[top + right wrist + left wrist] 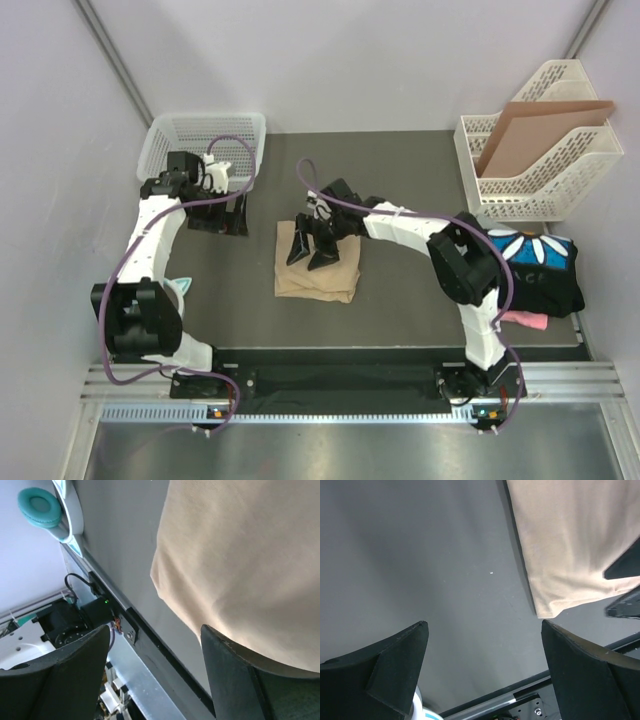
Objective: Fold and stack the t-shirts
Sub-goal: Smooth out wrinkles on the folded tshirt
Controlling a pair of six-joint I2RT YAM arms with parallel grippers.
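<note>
Hovering with my right gripper (311, 252) open and empty over the folded tan shirt (335, 282) at mid-table, I should press its layers flat (left gripper (222, 218) gapes wide beside it), then fetch the daisy shirt (535, 262) at the right edge.

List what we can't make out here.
- Pink shirt: top view, mostly under black shirt.
- Tan shirt: top view, right pincer covers its upper left; wrist views crop it.
- Teal item: top view, left arm hides most.
- Pincer-to-cloth contact: unclear in every view.
</note>
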